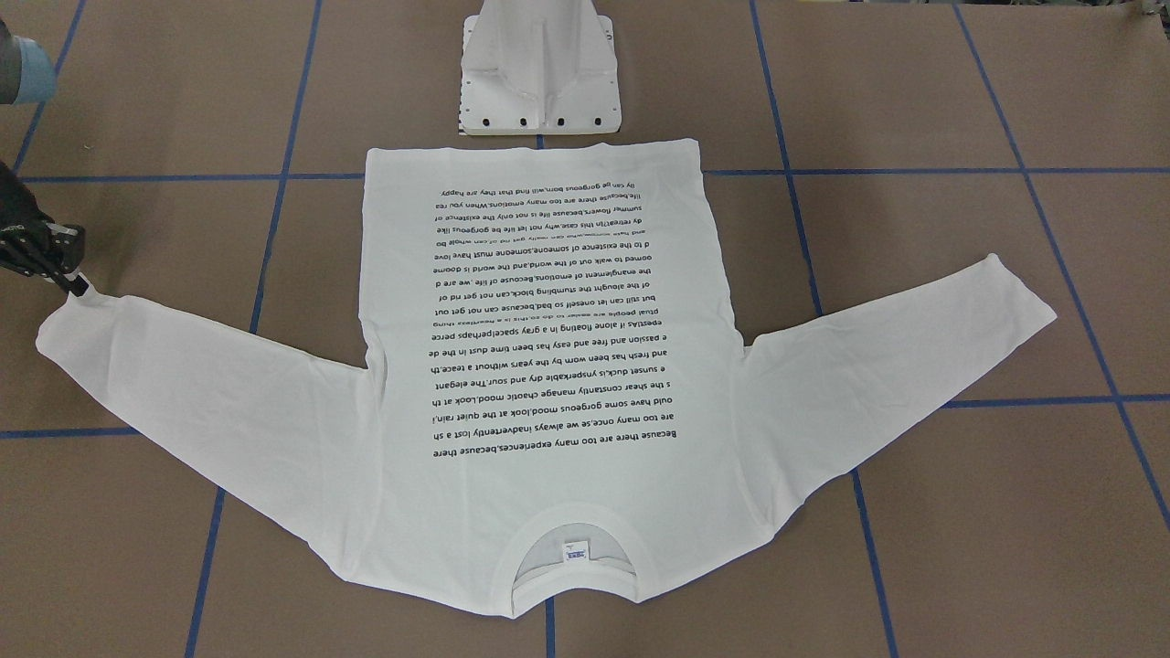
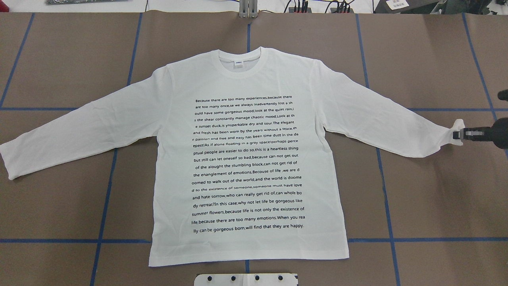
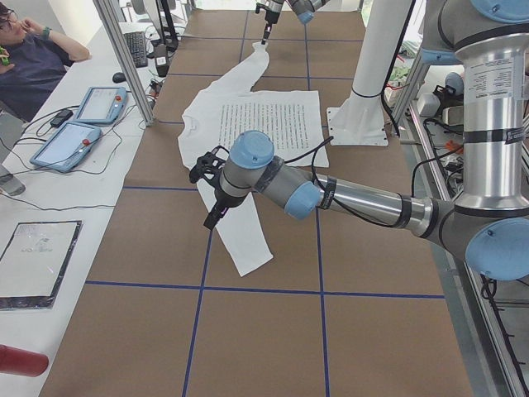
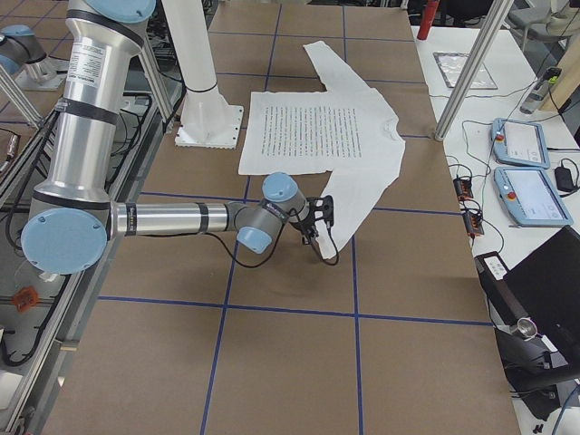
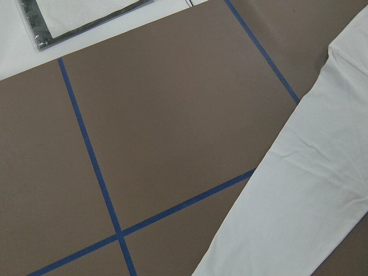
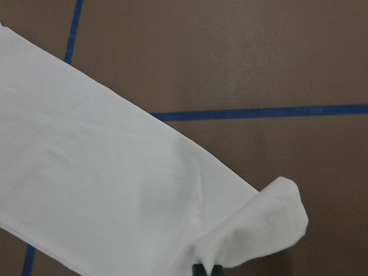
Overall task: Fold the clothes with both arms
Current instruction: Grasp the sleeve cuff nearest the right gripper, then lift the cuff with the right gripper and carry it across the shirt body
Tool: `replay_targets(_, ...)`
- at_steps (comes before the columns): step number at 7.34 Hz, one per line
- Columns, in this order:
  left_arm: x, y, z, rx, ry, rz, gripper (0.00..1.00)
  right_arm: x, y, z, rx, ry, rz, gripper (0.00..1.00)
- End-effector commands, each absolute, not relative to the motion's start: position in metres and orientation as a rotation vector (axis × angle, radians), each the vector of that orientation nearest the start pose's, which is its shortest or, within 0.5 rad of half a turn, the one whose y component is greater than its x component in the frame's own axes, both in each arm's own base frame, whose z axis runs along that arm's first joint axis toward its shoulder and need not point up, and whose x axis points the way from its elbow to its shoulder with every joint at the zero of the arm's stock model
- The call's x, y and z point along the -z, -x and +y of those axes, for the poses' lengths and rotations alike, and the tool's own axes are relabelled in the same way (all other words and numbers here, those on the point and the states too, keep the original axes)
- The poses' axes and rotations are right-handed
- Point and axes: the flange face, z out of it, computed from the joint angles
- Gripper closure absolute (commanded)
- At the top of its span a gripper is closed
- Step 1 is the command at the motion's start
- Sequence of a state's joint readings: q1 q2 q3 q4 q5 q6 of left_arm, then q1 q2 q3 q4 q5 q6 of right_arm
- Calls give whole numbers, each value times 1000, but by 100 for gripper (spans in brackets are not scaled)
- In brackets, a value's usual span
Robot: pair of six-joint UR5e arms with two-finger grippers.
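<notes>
Toward the right side of the tabletop (image 2: 436, 198), my right end effector (image 2: 462, 134) is pressed together on the bunched cuff (image 2: 457, 125) of the shirt (image 2: 246, 159), which lies flat, print up, collar away from me. From that pinch the sleeve's long axis runs leftward to the shoulder, so the shirt's body lies to my left. My left end effector (image 3: 212, 219) seems to hang over the other sleeve (image 3: 240, 240); I cannot tell whether it is spread.

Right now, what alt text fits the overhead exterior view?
A white long-sleeved cotton T-shirt lies flat, black text up, sleeves spread, on the brown table gridded with blue tape. The black two-finger right gripper pinches the cuff at the view's right edge, lifting it slightly.
</notes>
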State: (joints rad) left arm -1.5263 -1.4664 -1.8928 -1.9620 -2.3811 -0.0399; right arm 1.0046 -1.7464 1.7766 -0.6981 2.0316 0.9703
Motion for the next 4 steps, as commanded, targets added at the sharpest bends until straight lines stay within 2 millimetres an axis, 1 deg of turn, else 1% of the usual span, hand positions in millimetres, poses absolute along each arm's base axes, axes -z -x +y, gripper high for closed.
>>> replay_targets(1,-502,41,-462,-249,-537,810,0,-418,191,-501,-203,-342,-893,100)
replay_targets(2,-503,41,-462,-249,-535,810,0,-364,226,-527,-195,-360,-864,100)
replay_targets(3,-504,41,-463,-247,-533,810,0,-309,263,-543,-193,-386,-810,100)
replay_targets(4,-505,40,-463,-248,-530,810,0,-246,305,-553,-189,-401,-762,100)
